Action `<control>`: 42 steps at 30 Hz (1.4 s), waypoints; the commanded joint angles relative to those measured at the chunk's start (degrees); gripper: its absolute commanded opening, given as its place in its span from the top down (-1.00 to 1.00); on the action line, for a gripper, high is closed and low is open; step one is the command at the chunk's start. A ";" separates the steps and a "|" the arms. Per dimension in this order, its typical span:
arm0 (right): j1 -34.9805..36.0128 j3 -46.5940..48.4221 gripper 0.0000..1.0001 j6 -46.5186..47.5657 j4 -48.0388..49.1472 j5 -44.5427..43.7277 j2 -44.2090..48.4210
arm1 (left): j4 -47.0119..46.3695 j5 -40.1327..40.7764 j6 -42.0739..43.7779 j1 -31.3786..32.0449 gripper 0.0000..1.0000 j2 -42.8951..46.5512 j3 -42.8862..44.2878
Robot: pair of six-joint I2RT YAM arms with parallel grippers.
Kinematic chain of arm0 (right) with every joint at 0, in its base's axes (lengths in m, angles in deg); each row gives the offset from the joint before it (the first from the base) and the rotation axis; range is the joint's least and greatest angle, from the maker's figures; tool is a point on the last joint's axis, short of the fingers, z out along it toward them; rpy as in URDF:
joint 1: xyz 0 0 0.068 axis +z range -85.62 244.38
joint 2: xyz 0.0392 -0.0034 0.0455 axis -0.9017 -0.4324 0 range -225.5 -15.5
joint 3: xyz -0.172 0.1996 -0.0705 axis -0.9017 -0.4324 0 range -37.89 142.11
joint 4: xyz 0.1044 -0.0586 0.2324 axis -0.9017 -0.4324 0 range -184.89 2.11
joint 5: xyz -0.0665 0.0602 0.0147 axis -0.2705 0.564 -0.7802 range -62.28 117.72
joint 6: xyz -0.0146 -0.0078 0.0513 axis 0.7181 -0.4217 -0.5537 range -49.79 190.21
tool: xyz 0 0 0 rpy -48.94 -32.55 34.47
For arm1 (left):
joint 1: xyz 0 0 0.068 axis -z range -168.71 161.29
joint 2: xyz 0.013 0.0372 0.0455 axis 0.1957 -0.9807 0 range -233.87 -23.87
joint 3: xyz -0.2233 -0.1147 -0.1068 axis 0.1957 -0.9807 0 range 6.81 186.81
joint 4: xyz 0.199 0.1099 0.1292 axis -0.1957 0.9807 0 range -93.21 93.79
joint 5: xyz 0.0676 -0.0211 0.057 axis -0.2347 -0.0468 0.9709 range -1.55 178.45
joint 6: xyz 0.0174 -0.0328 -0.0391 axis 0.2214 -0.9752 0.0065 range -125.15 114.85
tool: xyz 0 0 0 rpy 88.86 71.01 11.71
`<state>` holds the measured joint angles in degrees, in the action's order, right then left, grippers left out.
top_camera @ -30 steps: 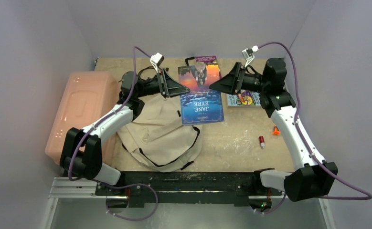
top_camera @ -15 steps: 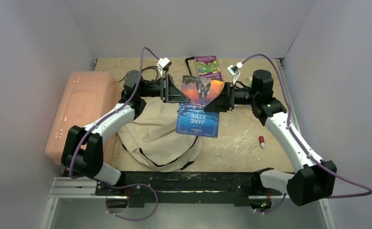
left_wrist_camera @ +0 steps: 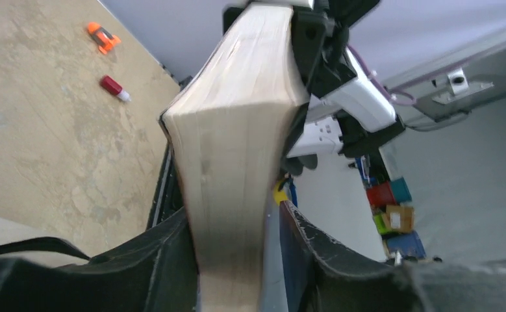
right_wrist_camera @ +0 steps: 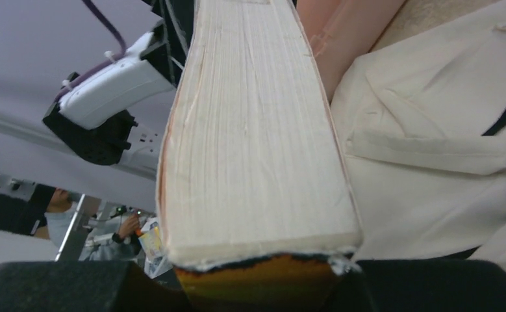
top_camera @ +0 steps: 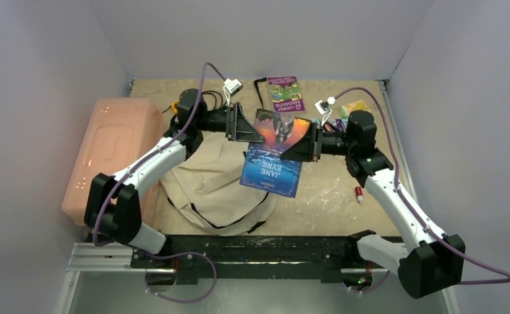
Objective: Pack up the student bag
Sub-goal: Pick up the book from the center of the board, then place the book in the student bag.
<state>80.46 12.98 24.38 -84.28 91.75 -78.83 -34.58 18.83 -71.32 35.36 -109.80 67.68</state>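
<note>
Change: your right gripper has the book (top_camera: 270,171). A second ago it already hung from the left gripper, with your right gripper (top_camera: 296,147) standing wide beside it. That gripper's fingers have since closed on the book's right edge, and the left gripper (top_camera: 251,131) is opening to let go of the opposite edge. Both wrist views show the page block between the fingers, with a gap beside it in the left one.

The book hangs tilted at frame centre, its lower corner overlapping the right side of the backpack (top_camera: 213,183). The backpack lies slumped at lower centre-left, beside the pink bin (top_camera: 111,150). Can't see the backpack's opening from here.

My read: the transfer from the left gripper to the right is under way. You need the opening found first, or the book lands on top.
</note>
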 commanded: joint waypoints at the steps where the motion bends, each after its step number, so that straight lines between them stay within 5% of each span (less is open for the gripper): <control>1: 0.86 4.83 1.00 3.20 -13.97 -13.64 4.63 | 37.85 13.17 26.99 -0.08 -0.08 3.38 10.56; 5: 0.72 9.22 1.00 5.81 -27.12 -32.17 7.61 | 58.91 35.26 39.48 -0.12 -0.32 11.09 9.37; 9: 0.79 8.86 1.00 6.42 -31.90 -44.38 11.08 | 56.12 46.71 36.85 1.73 -0.44 23.99 -4.06; 15: 0.79 8.02 1.00 9.71 -33.02 -47.29 10.92 | 54.29 64.68 39.25 23.37 -0.47 29.73 -12.83; 23: 0.74 7.47 1.00 15.49 -35.88 -44.82 11.96 | 59.46 80.28 45.66 36.97 -0.53 17.53 -8.96; 28: 0.80 6.15 1.00 15.50 -35.62 -42.97 13.89 | 62.20 85.34 48.49 39.10 -0.40 13.43 -5.48; 36: 0.76 6.65 1.00 16.36 -36.36 -39.47 13.75 | 67.30 91.48 50.75 39.12 0.21 11.61 -4.04; 42: 0.80 7.33 1.00 16.82 -37.51 -37.67 13.06 | 65.07 83.07 51.21 39.12 0.00 8.78 -2.94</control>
<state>81.13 17.16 40.69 -127.71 49.65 -66.65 31.25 105.51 -21.75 74.42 -99.39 62.67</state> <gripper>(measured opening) 0.328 0.477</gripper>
